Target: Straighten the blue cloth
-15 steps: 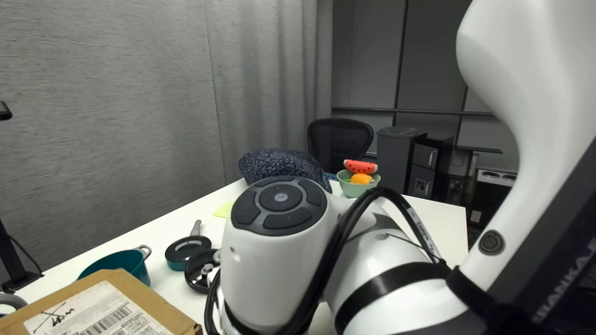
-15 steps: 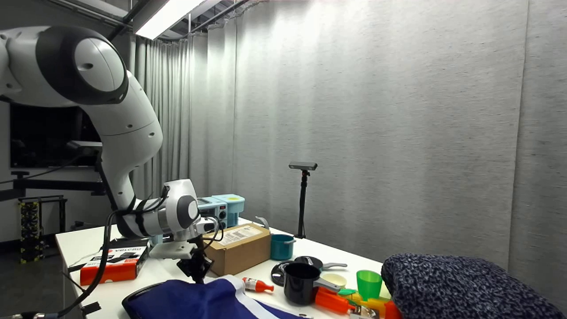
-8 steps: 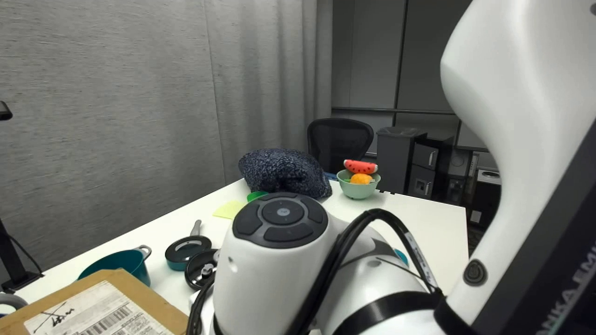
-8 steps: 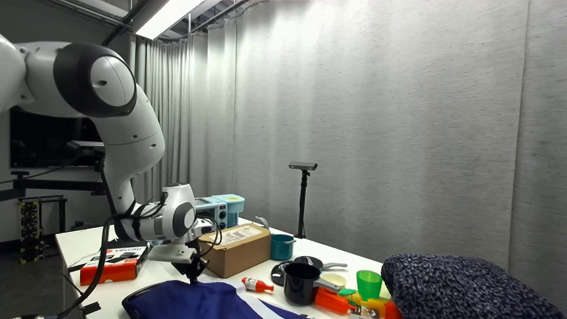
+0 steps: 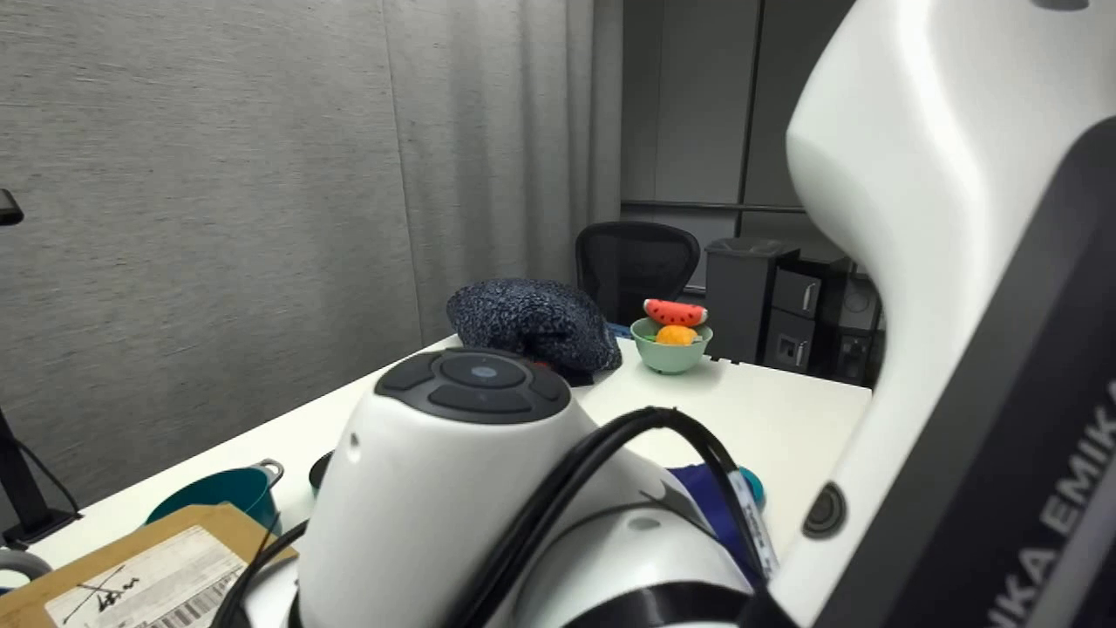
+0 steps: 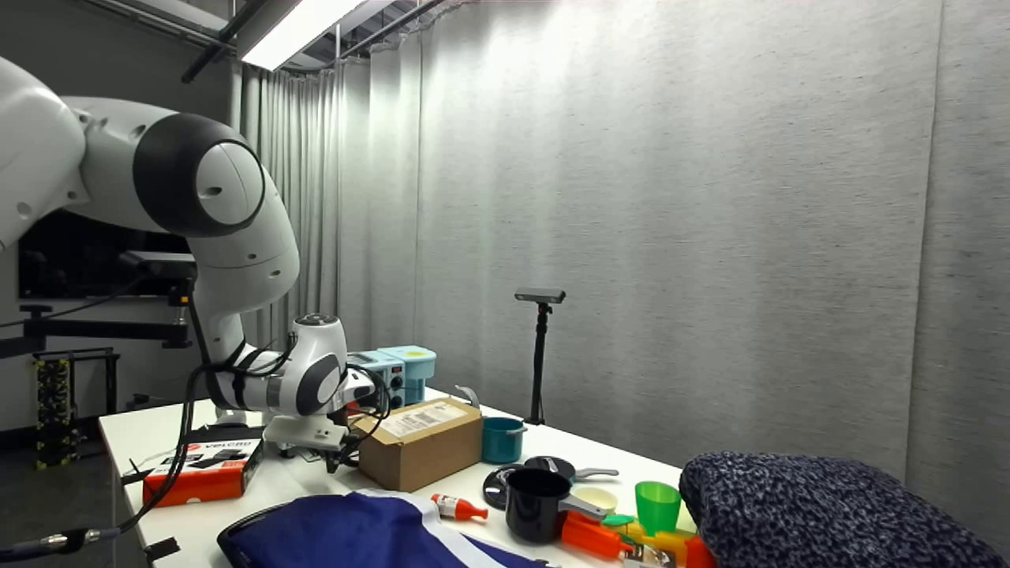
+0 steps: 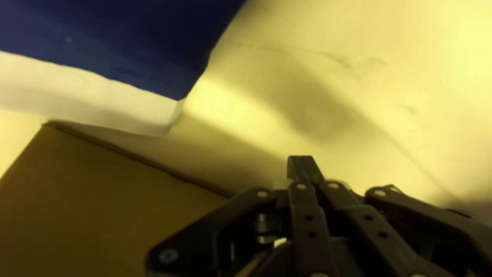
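Note:
The blue cloth (image 6: 339, 536) lies rumpled at the front of the table in an exterior view, with a white edge strip (image 6: 454, 540) across it. A small part of the cloth (image 5: 711, 506) shows behind the arm in an exterior view. In the wrist view the cloth (image 7: 127, 42) is at the upper left, with its white edge beside the cardboard box. My gripper (image 7: 303, 165) is shut with its fingertips together and nothing visible between them. The gripper (image 6: 335, 459) is beside the box and apart from the blue part of the cloth.
The cardboard box (image 6: 422, 454) stands close to the gripper. A red-and-white box (image 6: 205, 473) is on the near side. A red bottle (image 6: 459, 507), black pot (image 6: 536, 505), teal pot (image 6: 503, 440) and green cup (image 6: 656, 506) lie beyond the cloth. A dark fuzzy mound (image 6: 821, 513) is at the right.
The arm has drawn my gripper back and slightly up, away from the cloth and toward the cardboard box's near end. The cloth's white-edged fold has shifted and lies flatter.

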Controlling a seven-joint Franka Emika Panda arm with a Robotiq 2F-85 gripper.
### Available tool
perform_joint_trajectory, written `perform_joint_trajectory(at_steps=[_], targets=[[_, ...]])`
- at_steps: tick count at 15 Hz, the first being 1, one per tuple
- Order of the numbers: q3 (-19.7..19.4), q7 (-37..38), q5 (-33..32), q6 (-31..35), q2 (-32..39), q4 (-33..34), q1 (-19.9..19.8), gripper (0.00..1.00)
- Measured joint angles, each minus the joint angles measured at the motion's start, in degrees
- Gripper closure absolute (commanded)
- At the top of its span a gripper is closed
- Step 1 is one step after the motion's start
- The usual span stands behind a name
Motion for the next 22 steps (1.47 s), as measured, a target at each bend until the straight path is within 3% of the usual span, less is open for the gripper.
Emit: perform_joint_trajectory(at_steps=[2,5,9,12,22], targets=[[-1.2,0.1,0.1,0.0,-0.2,0.7,0.0,1.00],[-6.9,1.9,-0.1,-1.9,-0.9,0.8,2.1,1.00],[-12.7,5.9,-0.5,-10.3,-1.9,0.6,5.1,1.00],[-12.5,6.9,-0.5,-16.8,-1.9,0.7,5.1,1.00],[-12.1,9.6,-1.6,-25.1,-2.2,2.1,5.2,1.00]])
